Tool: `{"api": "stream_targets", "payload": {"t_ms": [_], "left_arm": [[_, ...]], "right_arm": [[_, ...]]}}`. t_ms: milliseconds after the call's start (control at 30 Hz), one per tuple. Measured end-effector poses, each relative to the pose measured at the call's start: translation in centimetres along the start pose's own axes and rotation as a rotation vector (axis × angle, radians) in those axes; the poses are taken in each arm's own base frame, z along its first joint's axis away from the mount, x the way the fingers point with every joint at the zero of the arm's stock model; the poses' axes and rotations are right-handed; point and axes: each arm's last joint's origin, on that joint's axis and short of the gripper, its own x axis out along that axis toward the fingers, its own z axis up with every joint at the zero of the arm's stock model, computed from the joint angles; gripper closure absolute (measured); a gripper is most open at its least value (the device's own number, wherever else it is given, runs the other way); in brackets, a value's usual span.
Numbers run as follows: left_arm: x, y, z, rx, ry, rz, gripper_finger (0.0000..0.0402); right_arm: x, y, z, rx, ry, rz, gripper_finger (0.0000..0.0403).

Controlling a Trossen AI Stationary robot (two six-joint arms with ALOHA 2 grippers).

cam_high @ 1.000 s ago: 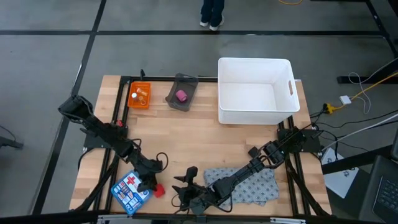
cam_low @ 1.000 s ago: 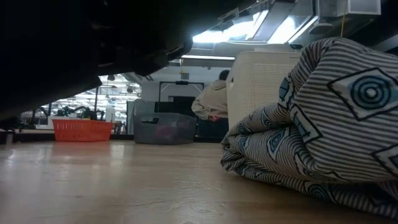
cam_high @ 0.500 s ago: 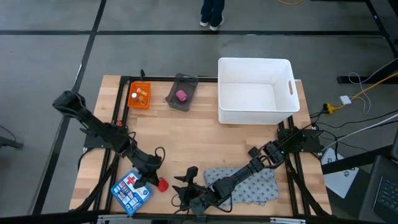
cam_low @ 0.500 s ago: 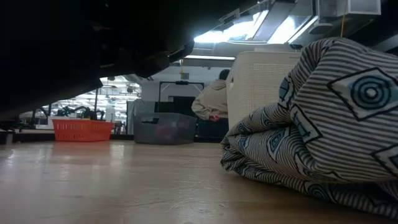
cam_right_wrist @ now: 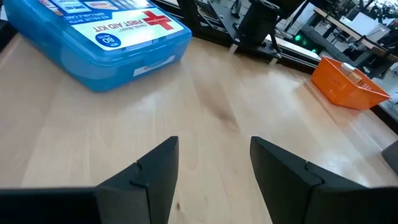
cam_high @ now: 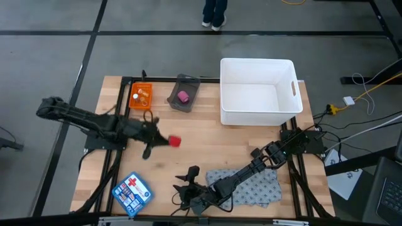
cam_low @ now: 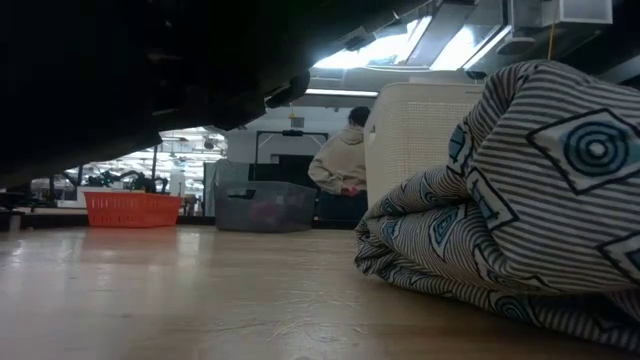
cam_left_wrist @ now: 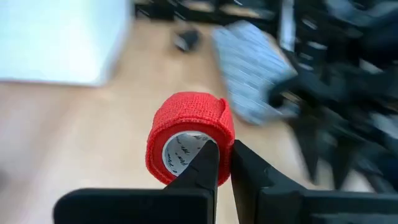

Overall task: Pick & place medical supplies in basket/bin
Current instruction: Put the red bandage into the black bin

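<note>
Tabletop [cam_high: 201, 135] layout, left to right: the left arm reaches across from the left edge, its hand [cam_high: 162, 140] clenched on the red roll [cam_high: 175, 142] and holding it over the bare wood near the middle. In the left wrist view the two fingers [cam_left_wrist: 208, 168] pinch the wall of the roll, one inside the core and one outside. A blue first aid kit [cam_high: 132, 192] lies at the near left corner. At the far edge sit an orange basket [cam_high: 141, 96] with small vials and a grey bin [cam_high: 183, 94] holding the pink roll [cam_high: 183, 96]. The right hand [cam_high: 186, 196] rests low at the near edge, fingers [cam_right_wrist: 152, 171] spread and empty, just beside the grey patterned cloth [cam_high: 257, 187]. A white bin [cam_high: 257, 91] stands at the far right.
</note>
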Motion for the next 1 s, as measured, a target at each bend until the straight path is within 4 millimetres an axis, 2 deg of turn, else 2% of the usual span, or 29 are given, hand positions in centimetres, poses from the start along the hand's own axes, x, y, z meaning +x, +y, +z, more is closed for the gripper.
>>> {"api": "stream_targets", "payload": {"t_ms": [167, 433, 767, 1000], "left_arm": [[-1.1, 2.9, 1.9, 0.049, -0.052, 0.206, 0.0382], [-1.0, 7.5, 4.6, 0.085, -0.04, 0.426, 0.0382], [1.7, 15.0, 7.1, 0.006, 0.088, 0.599, 0.0382], [3.7, 20.7, 7.3, -0.088, 0.182, 0.69, 0.0382]], "right_arm": [[0.0, 0.0, 0.0, 0.0, 0.0, 0.0, 0.0202], [0.0, 0.0, 0.0, 0.0, 0.0, 0.0, 0.0202], [0.0, 0.0, 0.0, 0.0, 0.0, 0.0, 0.0202], [0.0, 0.0, 0.0, 0.005, -0.001, 0.001, 0.0202]]}}
